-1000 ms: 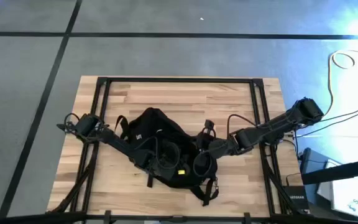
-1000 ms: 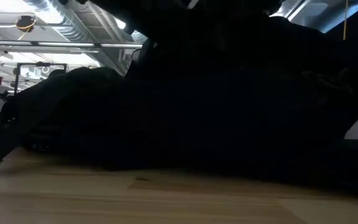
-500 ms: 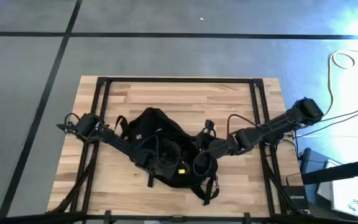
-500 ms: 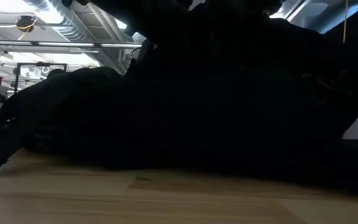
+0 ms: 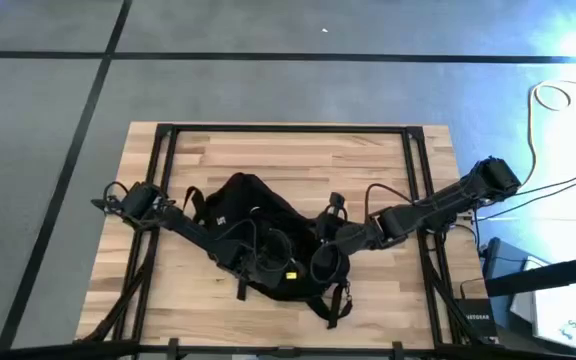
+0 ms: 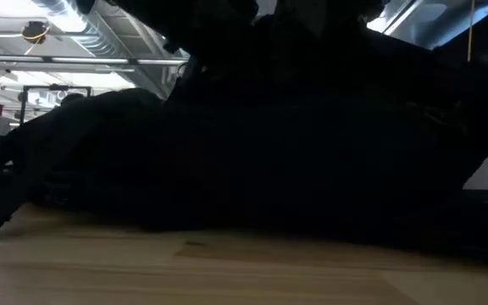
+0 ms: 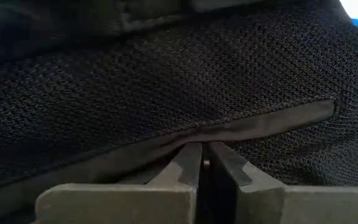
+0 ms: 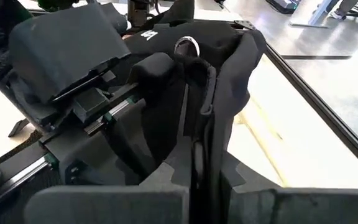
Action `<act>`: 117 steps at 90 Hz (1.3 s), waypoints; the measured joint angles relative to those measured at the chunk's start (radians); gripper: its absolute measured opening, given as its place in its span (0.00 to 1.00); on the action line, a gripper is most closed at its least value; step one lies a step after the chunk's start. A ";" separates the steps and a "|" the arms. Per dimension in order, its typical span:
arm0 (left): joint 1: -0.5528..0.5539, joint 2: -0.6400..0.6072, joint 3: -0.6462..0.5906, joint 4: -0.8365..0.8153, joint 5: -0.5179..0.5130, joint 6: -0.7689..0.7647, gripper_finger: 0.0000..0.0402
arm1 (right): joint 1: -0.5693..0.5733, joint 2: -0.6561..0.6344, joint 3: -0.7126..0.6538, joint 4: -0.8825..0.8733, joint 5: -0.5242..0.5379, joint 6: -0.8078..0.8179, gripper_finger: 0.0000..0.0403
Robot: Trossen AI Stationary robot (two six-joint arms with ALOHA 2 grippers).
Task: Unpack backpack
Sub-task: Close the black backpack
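Pincer work from above: the left pincer [image 5: 265, 262] and the right pincer [image 5: 320, 268] both sit on the backpack [image 5: 243, 205], which lies at the middle of the wooden tabletop [image 5: 298, 165]. At table height the backpack fills the picture as a dark mass. Left wrist: fingers [image 7: 185, 163] clenched on a fabric fold. Right wrist: fingers [image 8: 166, 180] clenched on a black fabric edge.

Left pincer [image 7: 202, 163] pinches the backpack [image 7: 166, 81] mesh seam.
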 joint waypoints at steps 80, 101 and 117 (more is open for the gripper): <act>-0.031 -0.116 0.002 -0.590 -0.185 -0.277 0.00 | -0.001 0.001 0.002 -0.049 0.000 0.012 0.00; -0.066 -0.176 0.005 -0.963 -0.203 -0.547 0.00 | -0.002 0.003 0.002 -0.042 -0.006 0.013 0.00; -0.065 -0.198 0.004 -1.117 -0.190 -0.612 0.00 | -0.002 0.003 0.002 -0.035 -0.009 0.013 0.00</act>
